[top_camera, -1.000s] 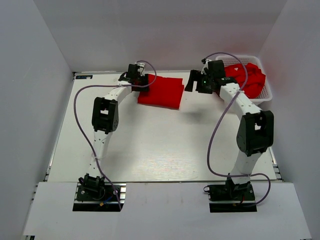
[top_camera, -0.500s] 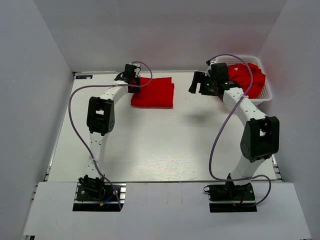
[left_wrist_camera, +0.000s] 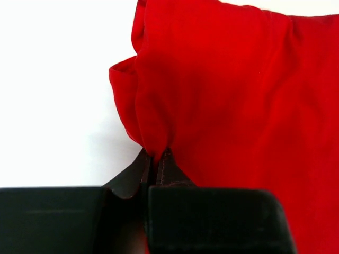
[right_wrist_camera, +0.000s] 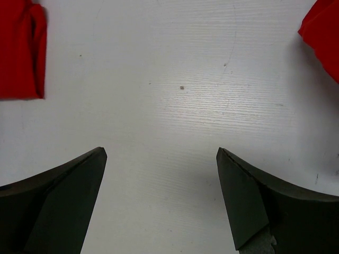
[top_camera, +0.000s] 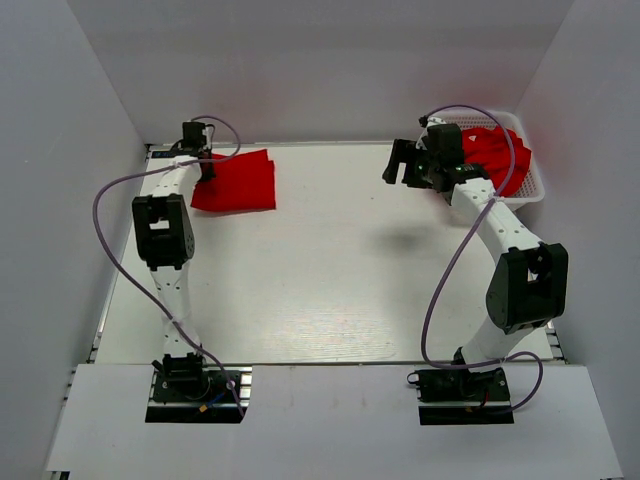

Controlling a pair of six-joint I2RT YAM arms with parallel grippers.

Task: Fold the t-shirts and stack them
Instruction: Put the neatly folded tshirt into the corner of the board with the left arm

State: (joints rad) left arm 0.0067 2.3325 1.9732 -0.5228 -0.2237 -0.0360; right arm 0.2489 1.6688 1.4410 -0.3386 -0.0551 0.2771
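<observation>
While a pinch of red cloth is clamped at the far left corner, the following is noted.

Folded t-shirt (top_camera: 238,182): a flat red rectangle is seen lying on the tabletop (top_camera: 330,270), at its far left, close to the back wall. In the left wrist view the cloth (left_wrist_camera: 228,95) is bunched into a ridge where it is gripped.

Left gripper (top_camera: 203,168): narrowed down on the left edge of the folded t-shirt. The fabric is seen nipped between the two fingertips (left_wrist_camera: 156,159), with almost no gap left.

Left arm: stretched along the left side of the tabletop to the far corner.

Right gripper (top_camera: 398,163): spread wide, with nothing held. Only white tabletop is seen between its fingers (right_wrist_camera: 160,152).

Right gripper position: held above the tabletop, just left of the basket (top_camera: 535,188).

Heaped t-shirts (top_camera: 495,155): a crumpled red pile is seen inside the basket.

Basket: white plastic lattice, set at the far right corner of the tabletop.

Separation: the folded t-shirt and the basket are well apart, at opposite far corners.
</observation>
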